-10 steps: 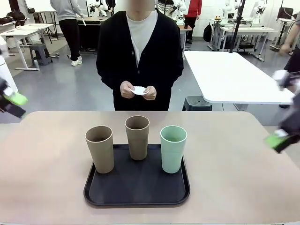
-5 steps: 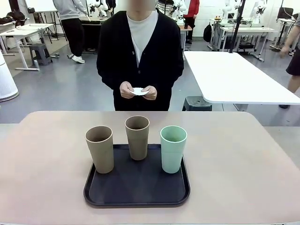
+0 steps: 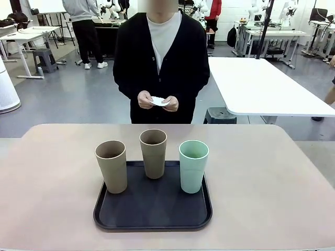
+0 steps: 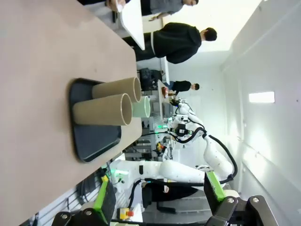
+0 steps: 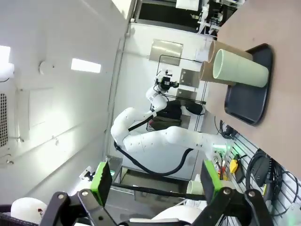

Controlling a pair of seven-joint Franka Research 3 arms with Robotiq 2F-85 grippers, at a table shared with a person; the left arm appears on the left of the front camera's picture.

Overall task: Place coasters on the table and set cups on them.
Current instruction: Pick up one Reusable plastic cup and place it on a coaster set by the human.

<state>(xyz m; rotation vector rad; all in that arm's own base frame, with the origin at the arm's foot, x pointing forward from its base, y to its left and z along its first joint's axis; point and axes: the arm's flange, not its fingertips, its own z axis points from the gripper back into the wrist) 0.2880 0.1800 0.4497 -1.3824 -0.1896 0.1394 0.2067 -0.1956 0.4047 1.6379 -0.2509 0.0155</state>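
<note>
Three cups stand upright on a black tray (image 3: 153,217) on the tan table (image 3: 47,183): a tan cup (image 3: 111,166) at the left, a tan cup (image 3: 153,153) behind the middle and a mint green cup (image 3: 193,166) at the right. Across the table a person holds the white coasters (image 3: 159,101) in both hands at waist height. My left gripper (image 4: 160,193) is open and holds nothing, off to the side of the table, with the tan cups (image 4: 101,109) far ahead of it. My right gripper (image 5: 155,176) is open too, far from the mint cup (image 5: 240,70).
A white table (image 3: 261,86) stands behind the person to the right. Bare tabletop lies all around the tray (image 4: 94,136). Other people and benches are far back in the room.
Both grippers, blurred at the left and right edges of the front view a second ago, have drawn out of it. The person has shifted slightly to the right, still holding the coasters.
</note>
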